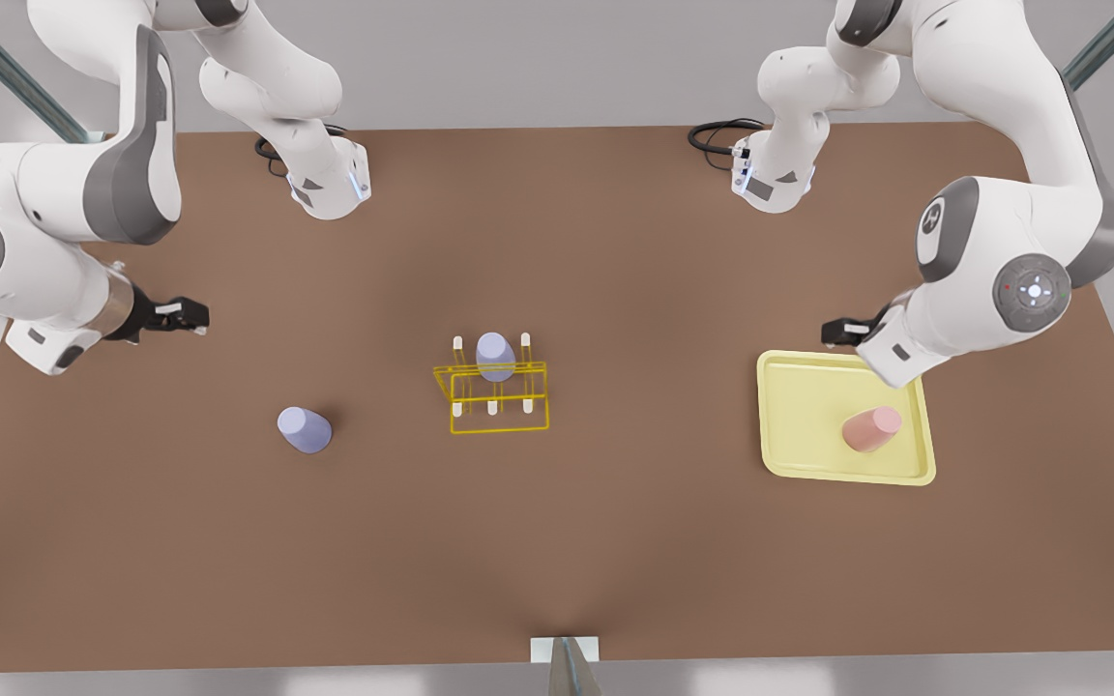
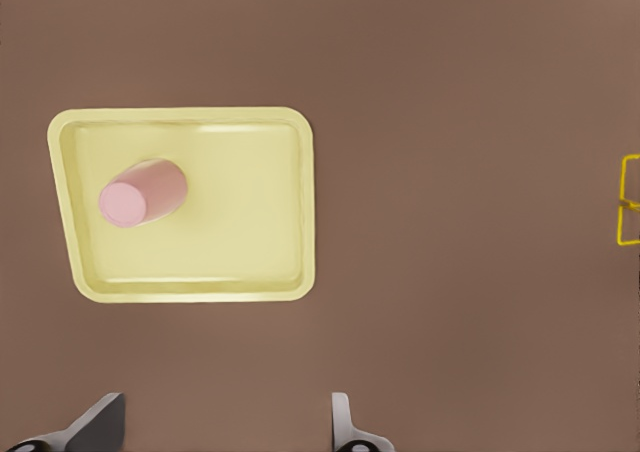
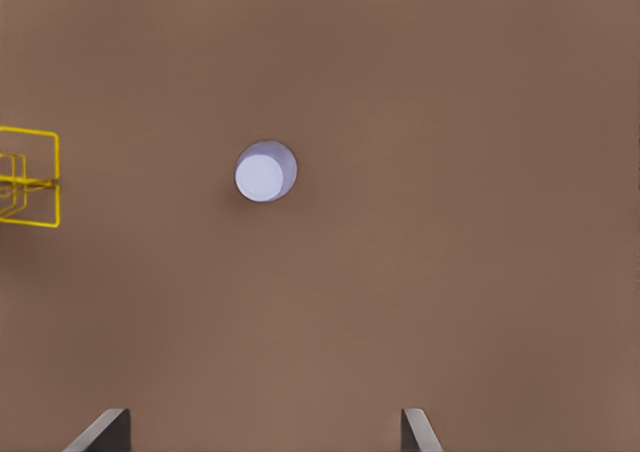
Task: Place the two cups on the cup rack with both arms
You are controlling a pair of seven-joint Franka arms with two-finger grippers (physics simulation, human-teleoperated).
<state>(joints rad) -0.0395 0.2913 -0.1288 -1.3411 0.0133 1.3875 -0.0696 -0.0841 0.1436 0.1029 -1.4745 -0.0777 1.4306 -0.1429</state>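
Brown tabletop [image 1: 615,541] in the front view: yellow cup rack [image 1: 491,396] at centre with a lavender cup [image 1: 495,356] already on a rear peg, a second lavender cup [image 1: 304,430] upside down on the table toward the front view's left, the salmon cup [image 1: 872,429] upside down on the pale yellow tray [image 1: 799,464] at the front view's right; right gripper [image 1: 185,315] hangs at far left, left gripper [image 1: 845,332] just beyond the tray's far edge, neither holding anything. Left wrist view: tray [image 2: 250,262] and salmon cup [image 2: 142,192] below, fingers [image 2: 95,427] spread wide, empty, rack edge [image 2: 628,212] at the frame margin. Right wrist view: table cup [image 3: 265,171] seen base-on, rack [image 3: 35,177] well apart, fingers [image 3: 100,432] wide apart, empty.
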